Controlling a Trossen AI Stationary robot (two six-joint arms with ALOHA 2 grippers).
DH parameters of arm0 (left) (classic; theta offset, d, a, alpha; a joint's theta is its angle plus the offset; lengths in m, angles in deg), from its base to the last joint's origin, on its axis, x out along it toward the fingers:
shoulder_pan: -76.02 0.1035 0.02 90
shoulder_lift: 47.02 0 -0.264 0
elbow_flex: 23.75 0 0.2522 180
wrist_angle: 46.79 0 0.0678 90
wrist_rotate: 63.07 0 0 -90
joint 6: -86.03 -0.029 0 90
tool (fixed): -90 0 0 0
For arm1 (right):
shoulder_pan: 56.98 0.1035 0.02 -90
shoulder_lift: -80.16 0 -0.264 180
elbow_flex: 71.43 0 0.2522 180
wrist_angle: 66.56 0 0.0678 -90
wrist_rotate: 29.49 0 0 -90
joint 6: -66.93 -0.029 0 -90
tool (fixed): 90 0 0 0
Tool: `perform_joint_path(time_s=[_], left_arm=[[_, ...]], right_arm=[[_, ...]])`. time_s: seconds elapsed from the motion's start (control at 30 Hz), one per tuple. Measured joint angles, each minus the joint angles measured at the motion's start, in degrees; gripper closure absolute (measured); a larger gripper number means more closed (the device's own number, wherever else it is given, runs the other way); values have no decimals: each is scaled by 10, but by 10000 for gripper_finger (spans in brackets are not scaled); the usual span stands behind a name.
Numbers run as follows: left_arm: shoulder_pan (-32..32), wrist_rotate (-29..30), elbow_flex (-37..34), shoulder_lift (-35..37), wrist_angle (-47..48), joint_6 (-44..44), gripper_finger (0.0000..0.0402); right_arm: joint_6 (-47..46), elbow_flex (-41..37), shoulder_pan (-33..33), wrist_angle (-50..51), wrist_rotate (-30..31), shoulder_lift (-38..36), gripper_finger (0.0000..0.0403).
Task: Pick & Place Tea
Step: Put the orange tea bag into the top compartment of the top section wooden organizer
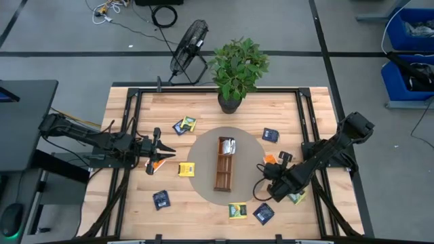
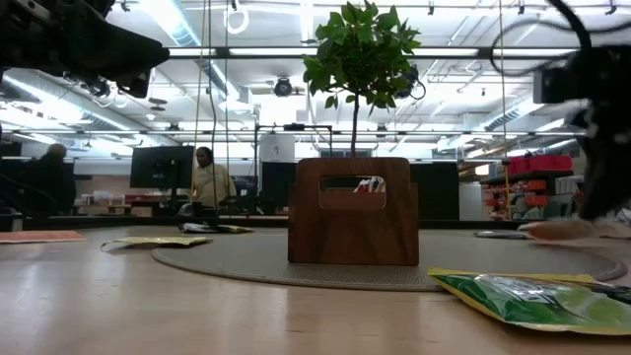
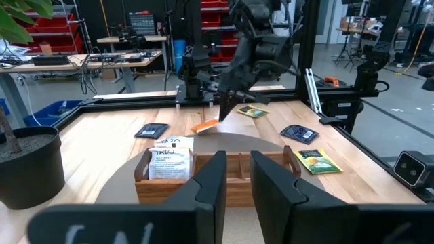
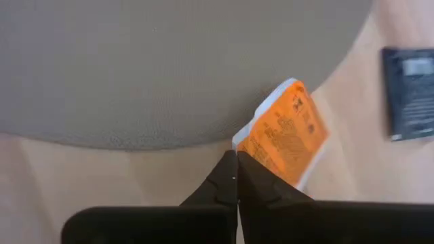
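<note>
Starting at the near edge of the tabletop:

- Loose tea, flat on the wood: green-yellow sachet (image 1: 237,211) and navy sachet (image 1: 264,213), side by side.
- Right gripper (image 4: 236,161), toward the right edge, beside the round grey mat (image 1: 203,146). Fingers are clenched on one corner of the orange sachet (image 4: 286,132), which looks raised off the table in the left wrist view.
- Risk: a corner-only pinch. The sachet hangs out to one side and may pivot or slip free during travel.
- Wooden tray (image 1: 224,165), on the middle of the mat, with narrow compartments. Two white sachets stand in the far one.
- Risk: a tilted sachet may catch a tray wall and land on the mat, or tip out the standing ones.
- Left gripper (image 3: 234,183), toward the left edge and well apart. Fingers are released and empty, above another orange sachet (image 1: 157,165).
- Risk: crowding over the tray if both arms go in together.
- Potted plant (image 1: 235,68), at the far edge, clear of the work.
</note>
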State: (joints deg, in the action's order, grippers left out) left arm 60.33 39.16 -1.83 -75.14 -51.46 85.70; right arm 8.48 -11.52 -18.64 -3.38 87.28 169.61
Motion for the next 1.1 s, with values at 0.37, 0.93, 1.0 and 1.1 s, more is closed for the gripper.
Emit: perform_joint_path(time_s=[0.37, 0.93, 1.0, 1.1], left_arm=[[0, 0, 0, 0, 0, 0, 333], [0, 0, 0, 0, 3, 1, 333], [0, 0, 0, 0, 3, 1, 333], [0, 0, 0, 0, 3, 0, 333]], right_arm=[[-6, 126, -43, 56, 54, -2, 402], [-29, 188, -135, -123, 56, -70, 403], [-25, 188, -154, -157, 35, -75, 403], [-4, 188, -194, -202, -26, -76, 403]])
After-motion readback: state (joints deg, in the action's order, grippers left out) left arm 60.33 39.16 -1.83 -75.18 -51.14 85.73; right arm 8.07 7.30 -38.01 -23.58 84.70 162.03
